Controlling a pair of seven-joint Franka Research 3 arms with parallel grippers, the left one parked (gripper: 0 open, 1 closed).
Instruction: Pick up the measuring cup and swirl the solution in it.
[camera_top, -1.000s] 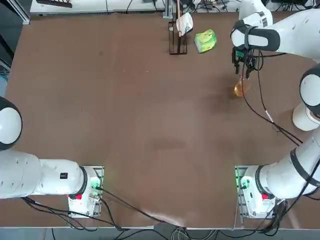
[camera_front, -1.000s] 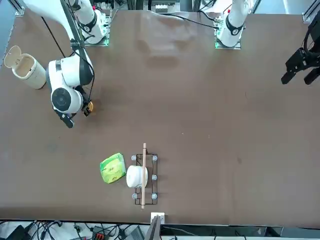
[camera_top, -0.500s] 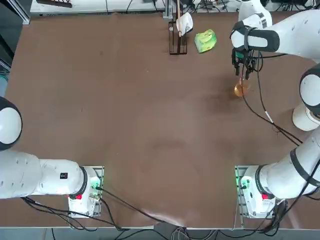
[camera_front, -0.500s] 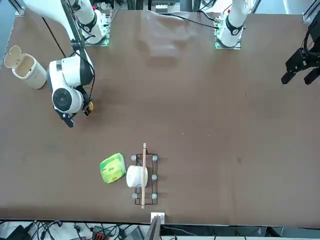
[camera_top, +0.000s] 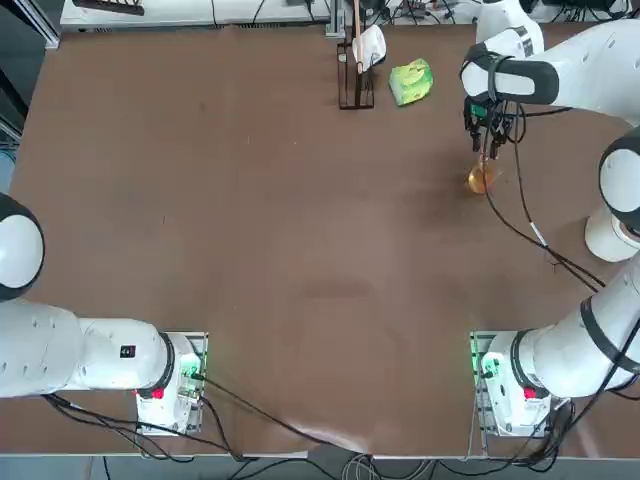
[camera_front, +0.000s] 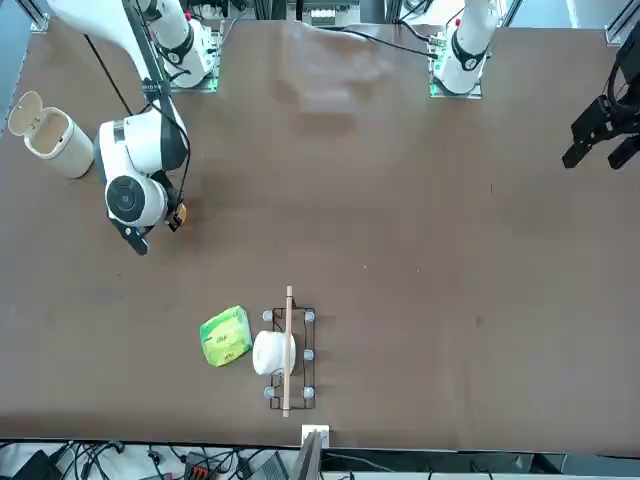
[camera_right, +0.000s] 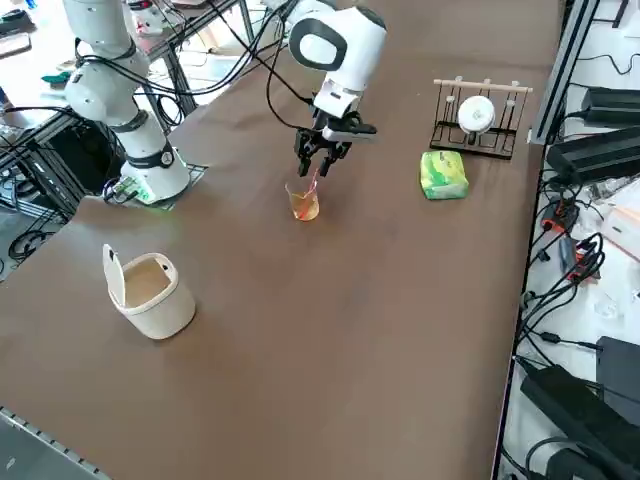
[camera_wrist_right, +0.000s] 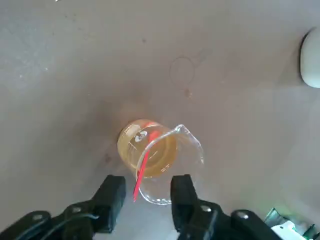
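The measuring cup (camera_wrist_right: 156, 150) is a small clear glass vessel with a pouring lip, standing upright on the brown table (camera_top: 250, 200). It holds the orange solution (camera_right: 304, 208), and a thin red stick (camera_wrist_right: 142, 167) leans in it. In the top view the measuring cup (camera_top: 481, 179) sits at the far right of the table. My right gripper (camera_wrist_right: 147, 190) hangs just above the cup's rim, open, its fingers apart with the red stick rising between them. From the side the gripper (camera_right: 318, 166) points down at a slant over the cup. In the front view my wrist hides most of the cup (camera_front: 179, 214).
A white lidded cup (camera_right: 150, 290) stands near the table's right edge. A green packet (camera_top: 411, 80) and a wire rack (camera_top: 344, 95) carrying a white roll and a wooden stick sit at the far side. A black cable (camera_top: 520, 215) hangs from my right arm above the table.
My right gripper still hangs in the same place over the measuring cup. The cup has not moved.
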